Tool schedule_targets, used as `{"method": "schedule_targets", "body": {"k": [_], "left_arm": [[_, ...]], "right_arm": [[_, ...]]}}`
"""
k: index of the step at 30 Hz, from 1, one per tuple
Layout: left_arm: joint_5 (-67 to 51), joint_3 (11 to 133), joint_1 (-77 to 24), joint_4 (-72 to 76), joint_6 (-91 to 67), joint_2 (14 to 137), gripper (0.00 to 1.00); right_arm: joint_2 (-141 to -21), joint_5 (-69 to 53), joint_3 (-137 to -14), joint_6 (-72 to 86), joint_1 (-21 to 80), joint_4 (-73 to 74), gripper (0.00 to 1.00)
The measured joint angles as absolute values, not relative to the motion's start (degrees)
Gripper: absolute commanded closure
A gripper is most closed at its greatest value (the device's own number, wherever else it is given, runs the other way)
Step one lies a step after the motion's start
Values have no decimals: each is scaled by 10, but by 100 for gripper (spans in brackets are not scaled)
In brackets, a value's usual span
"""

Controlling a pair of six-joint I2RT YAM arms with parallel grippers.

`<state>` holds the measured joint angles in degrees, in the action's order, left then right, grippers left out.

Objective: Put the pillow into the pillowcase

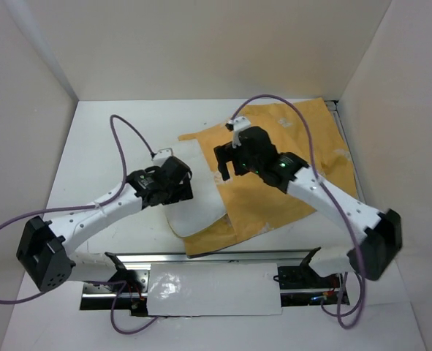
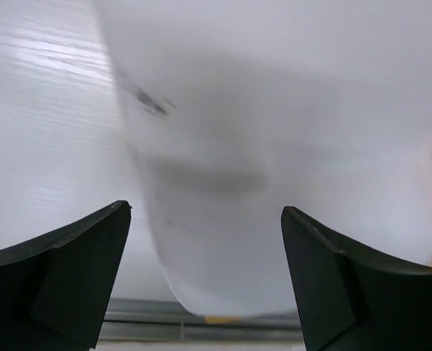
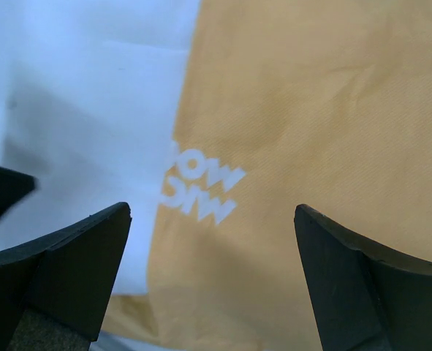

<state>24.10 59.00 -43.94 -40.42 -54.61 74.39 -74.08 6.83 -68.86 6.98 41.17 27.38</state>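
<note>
Mustard-orange pillowcase (image 1: 311, 124) spread flat on desk (image 1: 106, 146), white pillow (image 1: 197, 208) at its left edge. Left wrist: left pincer (image 2: 205, 208) released over plump, soft, light pillow. Right wrist: right pincer (image 3: 212, 208) released above thin, limp cloth; best pinched at hem.

Setting: I read this as a lab test cell.
Evidence: plain white walls (image 1: 201, 44) boxing a white table (image 1: 99, 139); metal mounting rail (image 1: 223, 257).
</note>
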Motion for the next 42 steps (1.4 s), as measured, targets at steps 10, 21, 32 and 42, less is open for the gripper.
{"method": "schedule_targets", "body": {"k": [10, 21, 32, 42], "left_arm": [[125, 569, -212, -297, -479, 754, 0], [71, 639, -199, -237, -433, 933, 8], [22, 661, -197, -200, -417, 966, 100], [-8, 577, -238, -96, -316, 824, 100]], "right_arm": [[-1089, 181, -941, 36, 411, 250, 3], [-1286, 258, -1109, 13, 411, 262, 22], [-1290, 349, -1122, 12, 415, 267, 100], [-1247, 277, -1124, -25, 433, 275, 100]]}}
